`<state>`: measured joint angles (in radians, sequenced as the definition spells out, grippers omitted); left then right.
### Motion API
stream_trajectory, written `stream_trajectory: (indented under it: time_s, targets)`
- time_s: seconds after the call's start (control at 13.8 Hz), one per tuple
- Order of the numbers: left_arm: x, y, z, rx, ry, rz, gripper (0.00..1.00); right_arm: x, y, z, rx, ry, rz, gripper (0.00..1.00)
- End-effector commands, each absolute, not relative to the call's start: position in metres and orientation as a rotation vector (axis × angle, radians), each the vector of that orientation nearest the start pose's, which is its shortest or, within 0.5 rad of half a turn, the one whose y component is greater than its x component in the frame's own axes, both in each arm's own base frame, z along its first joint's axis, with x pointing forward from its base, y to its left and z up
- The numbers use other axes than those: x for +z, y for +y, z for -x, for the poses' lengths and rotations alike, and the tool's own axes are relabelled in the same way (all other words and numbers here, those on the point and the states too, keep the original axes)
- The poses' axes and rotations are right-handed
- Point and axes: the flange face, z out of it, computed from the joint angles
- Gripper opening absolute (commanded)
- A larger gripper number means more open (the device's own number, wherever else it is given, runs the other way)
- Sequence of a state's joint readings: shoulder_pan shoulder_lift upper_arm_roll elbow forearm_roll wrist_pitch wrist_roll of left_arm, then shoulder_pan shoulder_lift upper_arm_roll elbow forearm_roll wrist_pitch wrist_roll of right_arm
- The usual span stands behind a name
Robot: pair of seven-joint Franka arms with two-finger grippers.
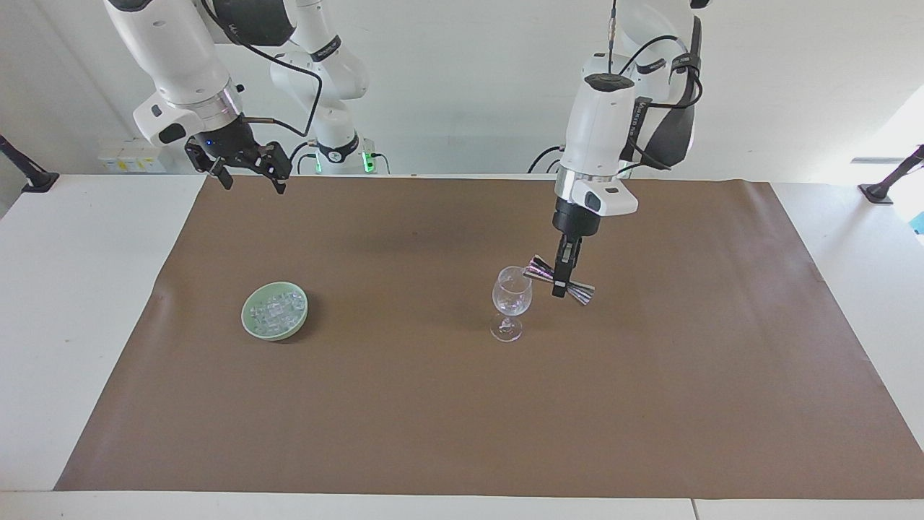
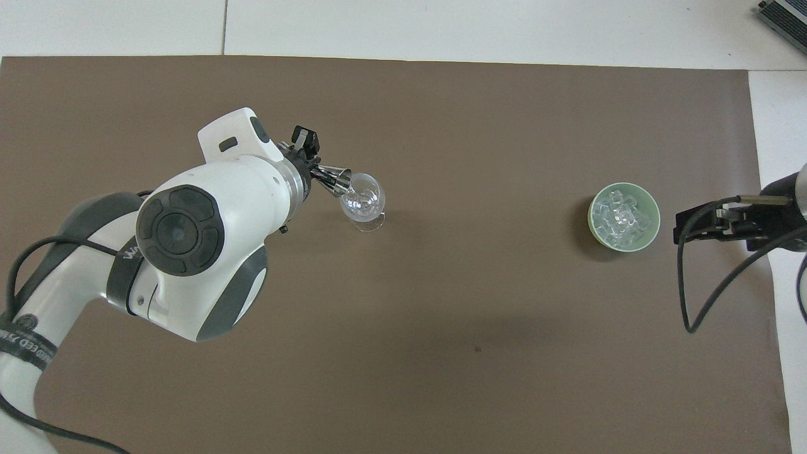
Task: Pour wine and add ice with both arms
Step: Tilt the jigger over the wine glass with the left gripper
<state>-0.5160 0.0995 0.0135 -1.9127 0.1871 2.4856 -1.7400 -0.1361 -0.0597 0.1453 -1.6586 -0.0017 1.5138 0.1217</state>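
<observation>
Over the wine glass (image 1: 512, 302), left gripper (image 1: 561, 283) clamps a metal jigger (image 1: 559, 280) at its waist, tipped sideways, one mouth at the glass rim. Right gripper (image 1: 249, 173) waits with fingers spread near the mat's (image 1: 462, 404) right edge. Ice (image 1: 275, 309) sits in a green bowl (image 1: 249, 323) toward the right arm's end.
</observation>
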Motion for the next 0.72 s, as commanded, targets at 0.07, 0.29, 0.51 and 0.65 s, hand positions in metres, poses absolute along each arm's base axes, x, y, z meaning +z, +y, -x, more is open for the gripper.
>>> stream_trajectory:
  time_s: [0.07,0.29,0.51,0.65]
  targets:
    - [0.500,-0.316,-0.535,-0.692,-1.751,2.948,0.00,0.613,0.007,-0.521,0.138,0.145,3.161,1.00]
    - [0.502,-0.322,-0.530,-0.800,-1.629,2.957,0.00,0.613,0.007,-0.521,0.138,0.145,3.161,1.00]
    - [0.502,-0.326,-0.528,-0.920,-1.490,2.955,0.00,0.613,0.006,-0.521,0.138,0.147,3.159,1.00]
    - [0.503,-0.329,-0.526,-0.928,-1.490,2.954,0.00,0.613,0.007,-0.522,0.135,0.145,3.161,1.00]
